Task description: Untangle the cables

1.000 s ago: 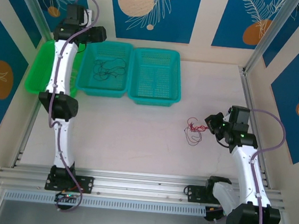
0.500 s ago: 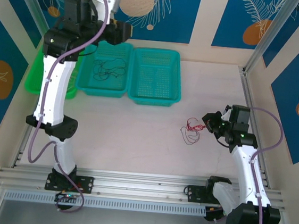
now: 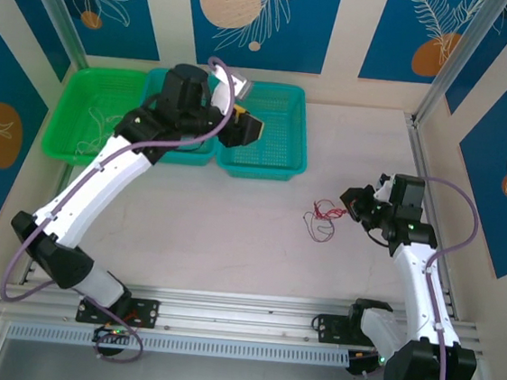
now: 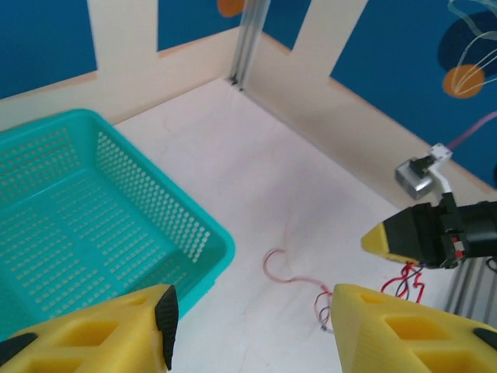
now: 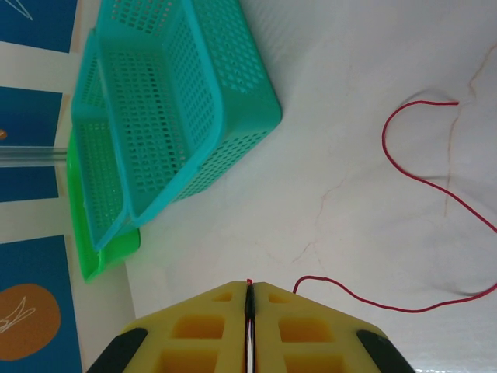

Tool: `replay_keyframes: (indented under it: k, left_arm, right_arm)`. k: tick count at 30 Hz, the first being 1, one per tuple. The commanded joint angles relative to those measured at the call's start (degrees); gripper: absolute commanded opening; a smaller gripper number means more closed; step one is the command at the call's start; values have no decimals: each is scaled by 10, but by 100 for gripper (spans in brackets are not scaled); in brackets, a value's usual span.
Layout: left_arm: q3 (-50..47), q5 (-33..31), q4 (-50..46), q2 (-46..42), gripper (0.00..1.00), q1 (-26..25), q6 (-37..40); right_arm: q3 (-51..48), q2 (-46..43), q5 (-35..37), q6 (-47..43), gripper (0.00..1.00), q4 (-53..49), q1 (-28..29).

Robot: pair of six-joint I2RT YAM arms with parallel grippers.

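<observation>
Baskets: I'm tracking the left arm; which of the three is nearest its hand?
The rightmost teal mesh basket: the left hand hangs at its left rim; the other teal basket and green tray sit further left.

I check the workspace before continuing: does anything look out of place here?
Only the red cable and a dark one tangled with it: they lie in loose loops on the bare table, outside the empty teal basket, one end pinched in the shut right fingers.

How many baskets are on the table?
3: a green basket at the far left, a middle teal basket beside it, partly covered, and a right teal basket next along. I see no more.
</observation>
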Motion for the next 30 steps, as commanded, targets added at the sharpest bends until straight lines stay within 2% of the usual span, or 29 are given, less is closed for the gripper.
replay_keyframes:
  k: [1, 5, 10, 19, 24, 26, 30]
  left_arm:
    - [-99, 69, 184, -40, 54, -42, -25]
    - [-249, 101, 345, -55, 54, -93, -4]
    - [-379, 87, 507, -37, 56, -142, 38]
    - [-400, 69, 646, 96, 60, -144, -72]
    - [-387, 79, 679, 145, 59, -144, -106]
    - [-384, 85, 681, 152, 51, -144, -111]
    - [-392, 86, 674, 147, 15, -144, -112]
  right_arm:
    - [20, 4, -46, 10, 0, 7, 2]
    - [28, 5, -79, 25, 0, 14, 2]
    - [54, 10, -124, 38, 0, 8, 1]
    - [75, 6, -161, 64, 0, 11, 1]
    - [79, -3, -165, 68, 0, 6, 1]
    - [83, -6, -160, 65, 0, -2, -1]
    - [87, -6, -140, 65, 0, -11, -6]
